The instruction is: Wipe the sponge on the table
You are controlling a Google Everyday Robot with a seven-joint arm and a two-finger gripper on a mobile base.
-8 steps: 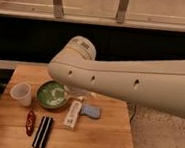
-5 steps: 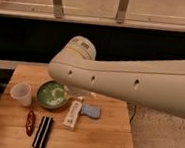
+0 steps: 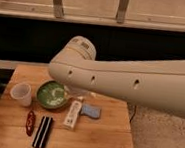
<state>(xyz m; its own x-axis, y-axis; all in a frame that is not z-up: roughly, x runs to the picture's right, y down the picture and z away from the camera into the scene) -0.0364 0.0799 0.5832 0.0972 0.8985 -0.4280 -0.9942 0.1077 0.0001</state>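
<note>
The light-blue sponge (image 3: 90,111) lies flat on the wooden table (image 3: 99,137), right of centre and just right of a white tube. My big white arm link (image 3: 135,86) crosses the camera view from the right edge to an elbow joint (image 3: 81,49) above the table's back. The gripper is out of view, somewhere behind or beyond that link. Nothing touches the sponge.
A white tube (image 3: 73,114) lies beside the sponge. A green bowl (image 3: 52,94) and a translucent cup (image 3: 22,93) stand at the left. A red object (image 3: 30,122) and a black bar (image 3: 42,131) lie near the front left. Grey floor (image 3: 159,141) is to the right.
</note>
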